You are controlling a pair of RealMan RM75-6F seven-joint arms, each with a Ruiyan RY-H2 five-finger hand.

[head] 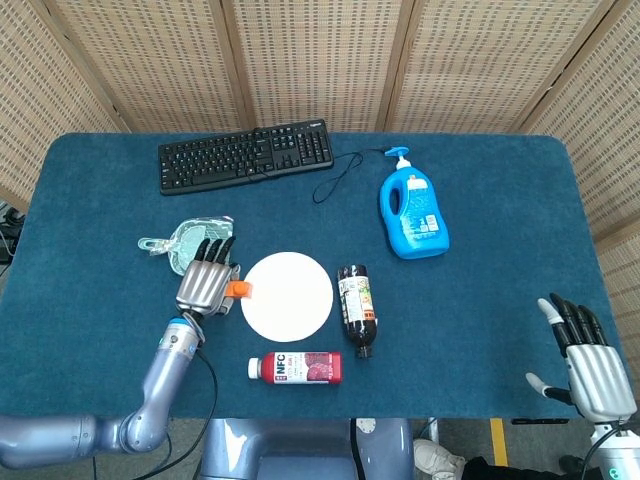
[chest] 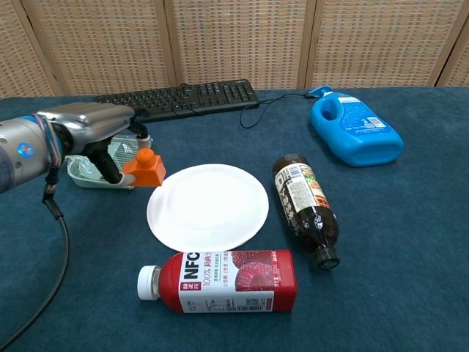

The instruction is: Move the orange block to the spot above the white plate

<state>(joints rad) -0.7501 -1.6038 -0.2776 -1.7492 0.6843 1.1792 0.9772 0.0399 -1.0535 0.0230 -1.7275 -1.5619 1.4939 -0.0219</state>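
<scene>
Orange block is gripped in the left hand, held clear of the tabletop just beside the white plate's left rim.

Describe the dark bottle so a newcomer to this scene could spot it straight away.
Find the white plate in the middle of the blue table. The dark bottle lies on its side just right of it, cap toward the near edge; unlike the red juice bottle below the plate, it is brown-black.
</scene>
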